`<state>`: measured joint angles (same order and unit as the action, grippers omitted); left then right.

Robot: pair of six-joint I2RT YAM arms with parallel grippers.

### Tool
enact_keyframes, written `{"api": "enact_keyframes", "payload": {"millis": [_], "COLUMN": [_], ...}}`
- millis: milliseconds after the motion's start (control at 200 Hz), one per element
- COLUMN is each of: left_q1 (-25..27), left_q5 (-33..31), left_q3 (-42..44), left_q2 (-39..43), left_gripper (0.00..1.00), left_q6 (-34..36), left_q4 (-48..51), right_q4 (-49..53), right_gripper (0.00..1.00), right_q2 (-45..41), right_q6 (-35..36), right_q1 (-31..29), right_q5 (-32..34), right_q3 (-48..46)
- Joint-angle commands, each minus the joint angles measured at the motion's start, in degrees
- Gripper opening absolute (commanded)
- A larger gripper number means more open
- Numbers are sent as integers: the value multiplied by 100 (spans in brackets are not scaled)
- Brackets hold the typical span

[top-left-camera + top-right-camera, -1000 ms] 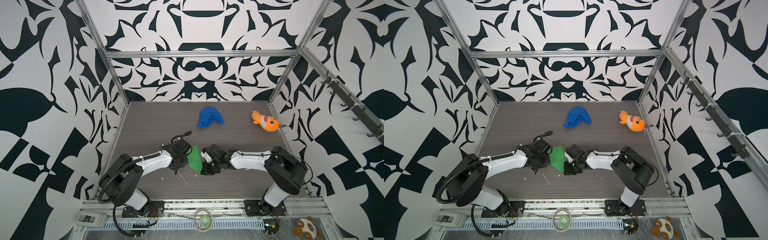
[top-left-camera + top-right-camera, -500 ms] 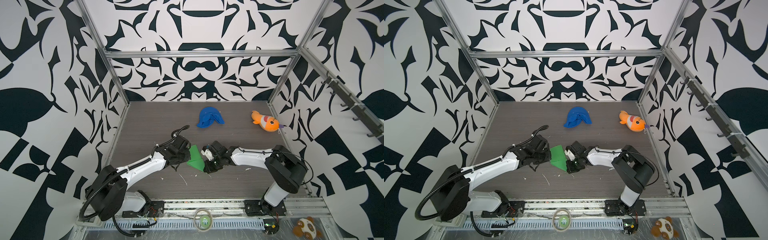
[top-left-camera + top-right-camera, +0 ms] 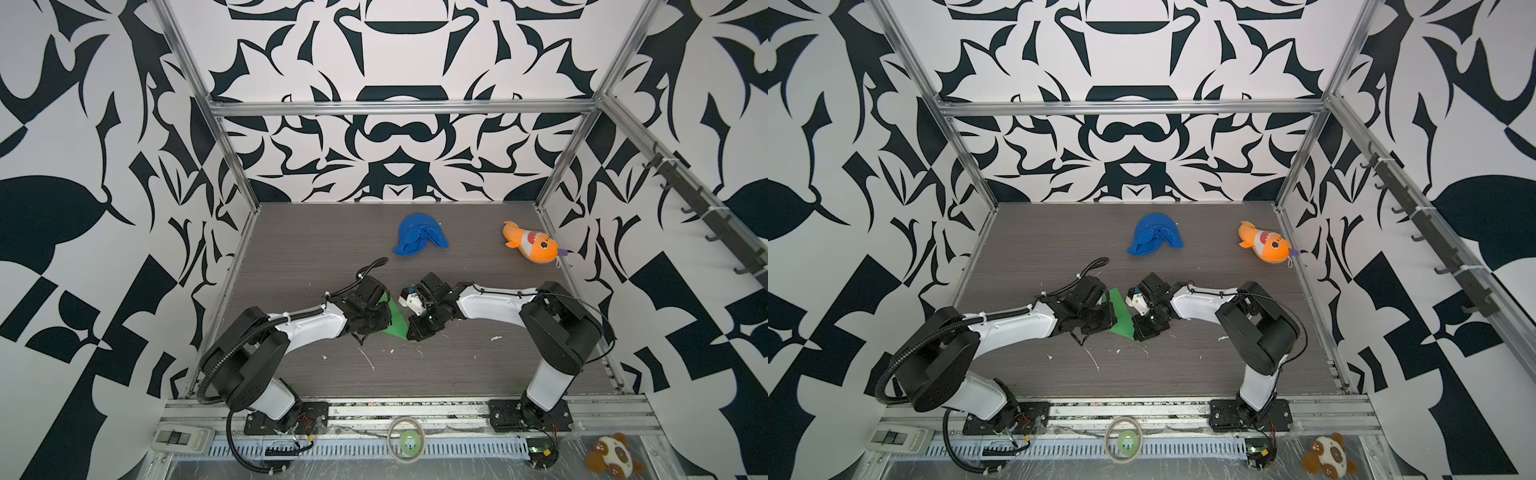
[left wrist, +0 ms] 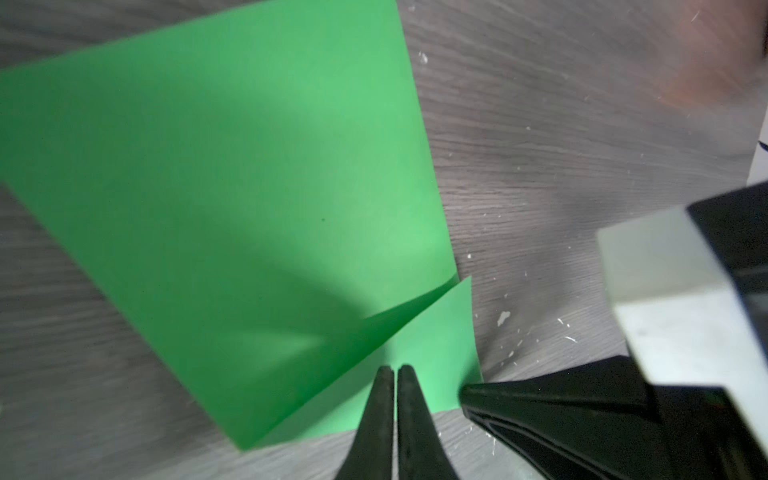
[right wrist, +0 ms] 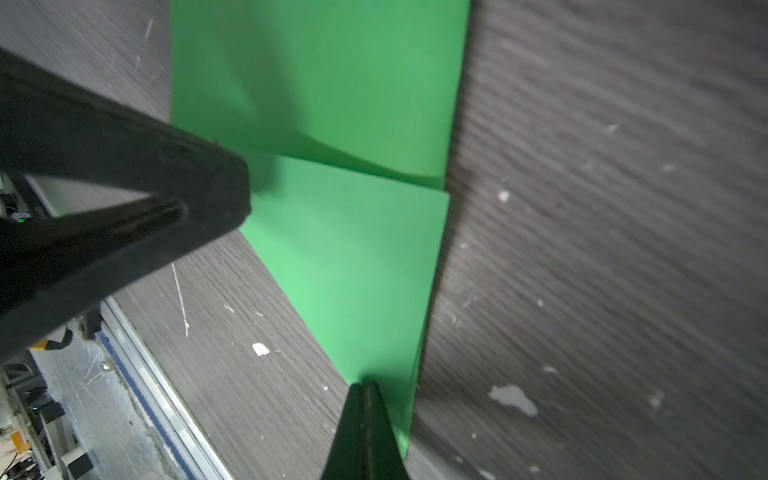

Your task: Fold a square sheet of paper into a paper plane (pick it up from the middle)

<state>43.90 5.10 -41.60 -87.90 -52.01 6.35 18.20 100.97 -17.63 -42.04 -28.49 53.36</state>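
The square sheet of paper (image 3: 397, 321) is bright green and lies on the dark table, folded over itself into a tapering wedge; it also shows in the other top view (image 3: 1121, 318). In the left wrist view a flap (image 4: 249, 187) overlaps a lower layer along a slanted edge. My left gripper (image 4: 395, 370) is shut, with its tips over that flap near its slanted edge. My right gripper (image 5: 363, 387) is shut, its tip pressing on the sheet's narrow pointed end (image 5: 365, 291). In both top views the two grippers (image 3: 386, 322) (image 3: 412, 332) meet over the paper.
A blue cloth lump (image 3: 419, 239) and an orange plush fish (image 3: 530, 247) lie at the back of the table. White scraps (image 3: 368, 359) dot the wood near the front. A tape roll (image 3: 405, 442) and a brown plush toy (image 3: 613, 459) sit by the front rail.
The left arm's elbow swung out to the front left and came back. Both grippers stayed at the paper, and the sheet barely shifted.
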Motion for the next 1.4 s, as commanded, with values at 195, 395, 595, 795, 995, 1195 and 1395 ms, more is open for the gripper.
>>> {"api": "enact_keyframes", "payload": {"millis": [195, 395, 595, 795, 995, 1195, 1395], "left_q1": [13, 9, 13, 22, 22, 22, 22], "left_q5": [-174, -263, -341, -379, -444, -535, -601], "left_q3": [81, 202, 268, 270, 277, 215, 193], "left_q2": [-228, -245, -333, -370, -378, -413, -434], "left_gripper": [8, 6, 4, 3, 3, 3, 3], "left_q6": [70, 102, 54, 46, 37, 49, 50], "left_q4": [171, 277, 287, 314, 382, 559, 672], "right_q4": [169, 156, -549, -949, -837, -548, -278], "right_gripper": [0, 0, 0, 0, 0, 0, 0], "right_q2": [19, -101, -190, 94, 126, 27, -221], "right_q6": [-134, -714, -1961, -2388, -2457, -2380, -2275], "right_q1": [73, 78, -314, -349, -349, -334, -285], "right_q5": [-78, -94, 131, 233, 504, 669, 784], "right_q3": [183, 296, 381, 344, 266, 9, -359]}}
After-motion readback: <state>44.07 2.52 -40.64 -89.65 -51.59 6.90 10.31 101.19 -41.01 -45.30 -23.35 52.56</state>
